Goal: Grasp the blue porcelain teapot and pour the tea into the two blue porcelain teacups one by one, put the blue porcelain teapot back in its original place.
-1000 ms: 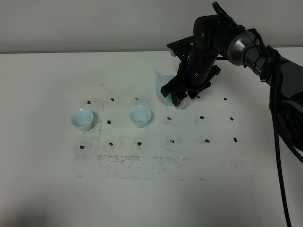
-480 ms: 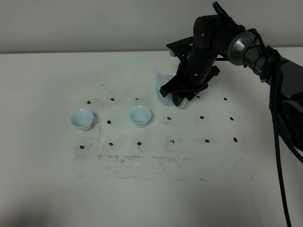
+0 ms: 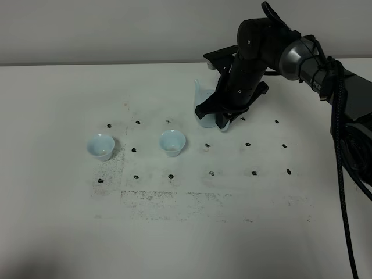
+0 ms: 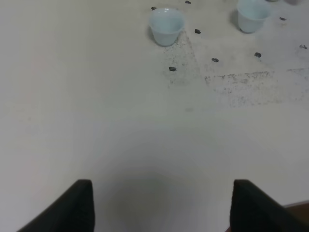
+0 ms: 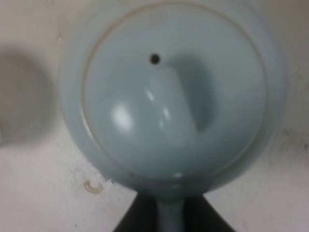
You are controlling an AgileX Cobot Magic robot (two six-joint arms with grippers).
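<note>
The blue porcelain teapot [image 3: 203, 108] is at the back centre of the table, mostly covered by my right arm. My right gripper [image 3: 224, 120] is shut on its loop handle. The right wrist view looks straight down on the teapot's lid [image 5: 171, 92], and the handle [image 5: 170, 218] sits pinched between the dark fingers. The two blue porcelain teacups [image 3: 100, 146] [image 3: 172, 142] stand upright to the left of the teapot, also seen in the left wrist view [image 4: 166, 25] [image 4: 252, 14]. My left gripper [image 4: 159, 208] is open over bare table near the front. The tea is hidden.
Small black marks [image 3: 210, 173] dot the white table [image 3: 186, 232] in a grid around the cups, and a smudged dark line [image 3: 174, 196] runs in front of them. The right arm's black cable [image 3: 340, 192] hangs along the right side.
My right gripper has closed on the teapot's handle. The teapot has shifted slightly, and its spout now sits a little higher and further right.
</note>
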